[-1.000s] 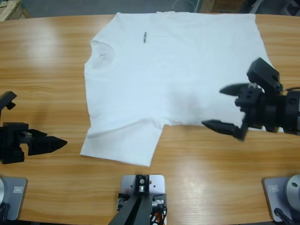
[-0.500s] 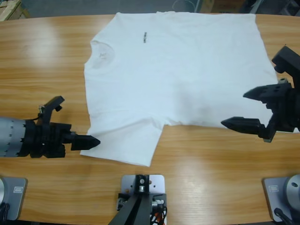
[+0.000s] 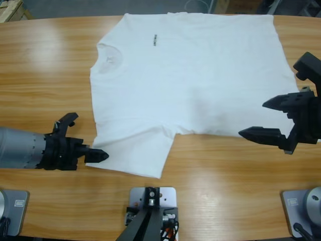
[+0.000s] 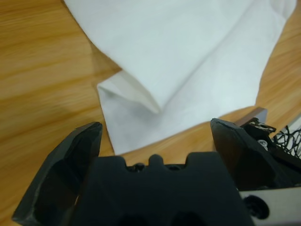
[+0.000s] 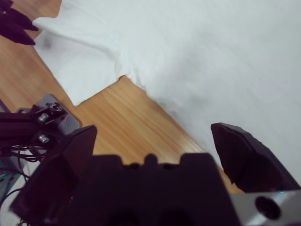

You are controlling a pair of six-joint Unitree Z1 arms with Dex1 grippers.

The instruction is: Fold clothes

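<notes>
The white T-shirt [image 3: 185, 85] is lying spread flat on the wooden table [image 3: 50, 65]. Left gripper [image 3: 103, 155] is being held open right at the sleeve corner, nothing gripped; right gripper [image 3: 253, 118] is gaping wide, empty, at the hem.

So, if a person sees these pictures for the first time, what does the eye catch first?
First, the big white T-shirt spread flat across the middle of the wooden table, its small black print near the collar. Then the two black grippers beside it: the left gripper at the sleeve corner, the right gripper open wide at the shirt's opposite edge.
</notes>
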